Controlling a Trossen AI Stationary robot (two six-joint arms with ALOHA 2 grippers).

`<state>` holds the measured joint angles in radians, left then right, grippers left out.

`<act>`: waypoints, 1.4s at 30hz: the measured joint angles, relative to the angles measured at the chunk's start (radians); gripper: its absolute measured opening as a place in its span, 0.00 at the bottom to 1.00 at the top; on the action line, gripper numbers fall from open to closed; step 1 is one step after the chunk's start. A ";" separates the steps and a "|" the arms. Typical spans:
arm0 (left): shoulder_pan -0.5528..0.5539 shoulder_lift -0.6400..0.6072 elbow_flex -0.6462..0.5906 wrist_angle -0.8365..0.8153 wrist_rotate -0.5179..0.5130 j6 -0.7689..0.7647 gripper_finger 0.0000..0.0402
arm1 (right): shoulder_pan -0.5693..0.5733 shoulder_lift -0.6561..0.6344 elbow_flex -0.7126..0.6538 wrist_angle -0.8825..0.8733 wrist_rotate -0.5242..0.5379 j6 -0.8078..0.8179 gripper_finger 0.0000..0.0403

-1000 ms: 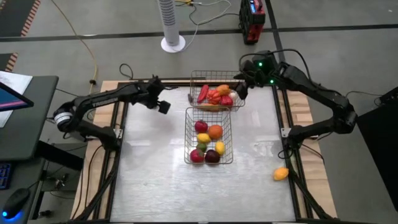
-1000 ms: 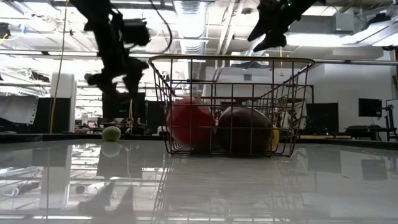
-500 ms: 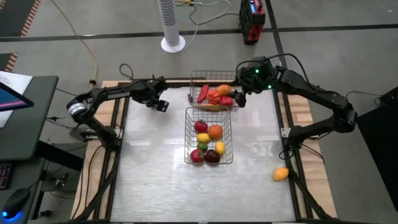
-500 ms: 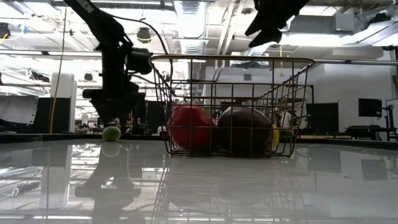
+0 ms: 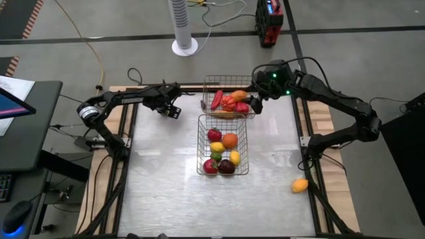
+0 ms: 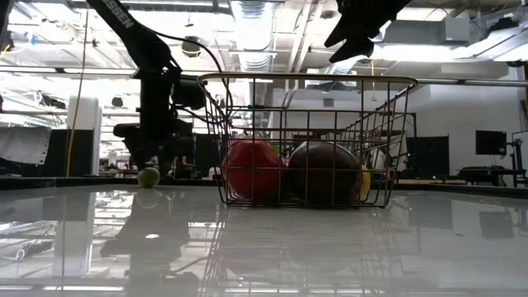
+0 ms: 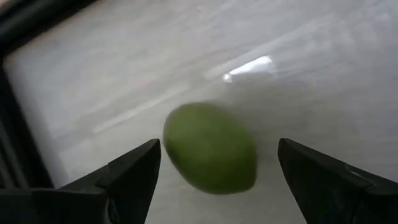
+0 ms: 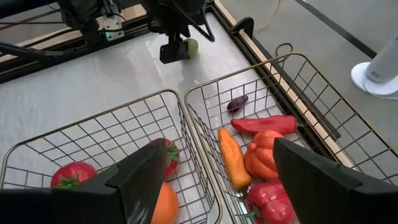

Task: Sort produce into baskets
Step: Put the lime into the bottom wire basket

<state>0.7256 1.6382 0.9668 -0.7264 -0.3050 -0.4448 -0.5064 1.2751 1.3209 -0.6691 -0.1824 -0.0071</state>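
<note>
I judge the sort nearly done: both baskets [image 5: 223, 143] are filled, my spread left gripper [image 7: 214, 163] brackets a green fruit [image 7: 210, 147] between its fingers, and the right gripper [image 8: 214, 165], spread and empty, hangs over the baskets, well apart from an orange piece [image 5: 300, 185].

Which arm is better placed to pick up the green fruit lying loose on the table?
The left. Its hand is open with the green fruit right between the fingers, near the table's far left corner. The right hand hangs open over the two baskets, well away from that fruit.
</note>
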 joint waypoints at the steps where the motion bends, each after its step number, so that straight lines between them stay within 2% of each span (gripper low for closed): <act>1: 0.009 0.000 0.000 0.003 0.022 0.007 0.77 | 0.000 0.000 0.000 0.000 0.000 0.000 0.80; 4: 0.035 0.000 -0.008 0.006 0.077 0.014 0.77 | 0.000 0.000 0.000 0.000 0.000 0.000 0.80; 8: 0.054 0.000 -0.008 -0.007 0.084 0.027 0.75 | 0.000 0.000 0.000 0.000 0.000 0.000 0.80; 13: 0.077 0.000 -0.008 -0.005 0.093 0.063 0.64 | 0.000 0.000 0.000 0.000 0.000 -0.001 0.80; 18: 0.101 -0.002 -0.008 -0.007 0.152 0.065 0.52 | 0.000 0.000 0.000 0.000 0.000 -0.013 0.80; 22: 0.102 -0.003 -0.007 -0.008 0.167 0.059 0.47 | 0.000 0.000 0.000 0.001 0.000 -0.018 0.80; 24: 0.102 -0.005 0.002 -0.011 0.235 0.059 0.46 | 0.000 0.000 0.000 0.001 0.000 -0.020 0.80; 27: 0.100 -0.010 0.037 -0.008 0.393 0.061 0.46 | 0.000 0.000 0.000 0.001 0.000 -0.020 0.80; 31: 0.082 -0.053 0.106 0.052 0.692 0.074 0.46 | -0.008 0.000 0.000 0.001 0.000 -0.023 0.80; 33: 0.062 -0.072 0.145 0.043 0.786 0.074 0.46 | -0.017 0.000 0.000 0.000 0.000 -0.021 0.80; 39: -0.026 -0.123 0.242 0.042 0.928 0.054 0.46 | -0.052 0.000 0.000 0.000 0.000 -0.019 0.80; 42: -0.110 -0.122 0.281 0.051 0.880 0.033 0.50 | -0.064 0.000 0.000 0.008 -0.001 -0.019 0.80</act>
<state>0.6159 1.5159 1.2477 -0.6755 0.5747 -0.4113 -0.5701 1.2753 1.3205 -0.6607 -0.1833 -0.0265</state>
